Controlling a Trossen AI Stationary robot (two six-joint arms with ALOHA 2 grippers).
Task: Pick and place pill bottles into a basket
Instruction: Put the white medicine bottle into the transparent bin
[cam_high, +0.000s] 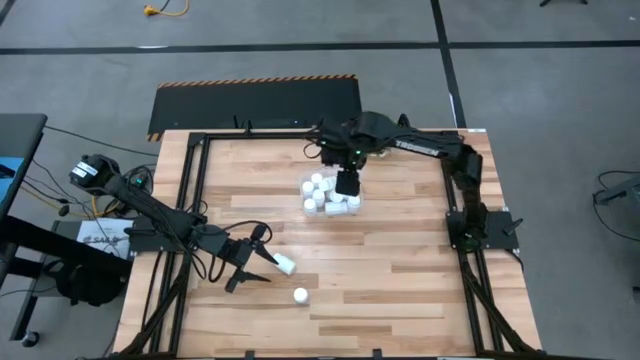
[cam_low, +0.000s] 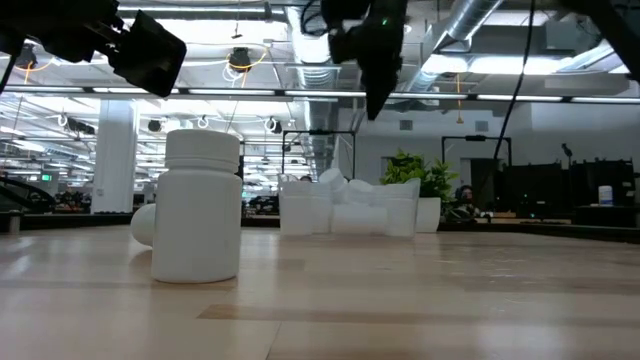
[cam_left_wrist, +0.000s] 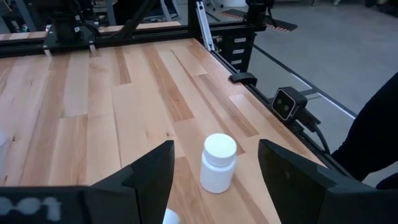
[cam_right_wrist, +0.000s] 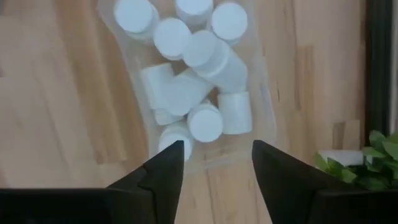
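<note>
- While the right gripper (cam_high: 347, 186) hangs above the clear basket (cam_high: 352, 211) at the far middle of the wooden table (cam_high: 400, 260), its two dark fingers (cam_right_wrist: 163, 168) stand apart with nothing between them.
- Inside the basket lies a heap of white pill bottles (cam_right_wrist: 199, 74), some upright with round caps showing, some tipped on their sides, all crowded together and touching.
- Near the table's front left, the left gripper (cam_high: 250, 262) points toward the right, its fingers (cam_left_wrist: 152, 171) spread apart and empty.
- One loose pill bottle (cam_high: 287, 265) lies on its side just beside the left gripper's fingertips; whether it touches them cannot be told.
- Another loose pill bottle (cam_left_wrist: 218, 163) stands upright on the bare wood a little nearer the front edge, framed between the left fingers in the wrist view but apart from them.
- A small green plant (cam_right_wrist: 373, 165) sits on the table just beside the basket.
</note>
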